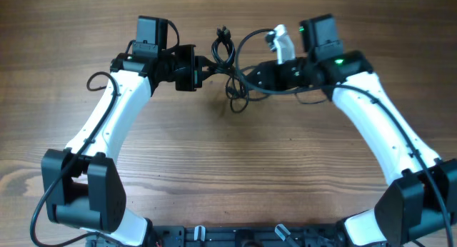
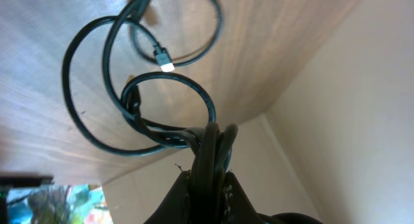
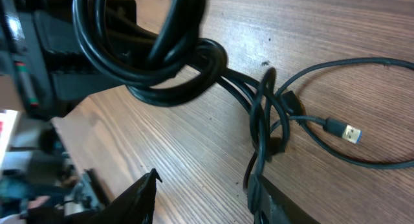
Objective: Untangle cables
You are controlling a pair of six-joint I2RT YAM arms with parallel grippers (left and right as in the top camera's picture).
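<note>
From overhead, the thin black flexible cables (image 1: pixel 230 67) hang in a tangle above the brown wood-grain table (image 1: pixel 228 168), at its far middle, between the two arms. The tangle's long axis runs from the far edge toward the robot's base. The black left gripper (image 1: pixel 201 66) meets it from its own side, and the black right gripper (image 1: pixel 253 77) comes in from the opposite side. The two are about equally near. Bare wood lies all round the tangle, widest on the near side, so there seems ample room to draw strands apart.

In the left wrist view, the left gripper (image 2: pixel 208 162) is clamped narrow on a bundle of strands. The cables (image 2: pixel 139 117) fan out ahead of it in loose loops, one ending in a small pale-tipped plug (image 2: pixel 164 61).

In the right wrist view, the right gripper (image 3: pixel 207 203) has its jaws apart and holds nothing. One strand passes just beside one finger. The cables (image 3: pixel 162 62) form a thick knot ahead and to one side, and a metal-ended plug (image 3: pixel 343 131) hangs above the wood (image 3: pixel 194 143) to the other. The next pull likely turns on catching that near strand.
</note>
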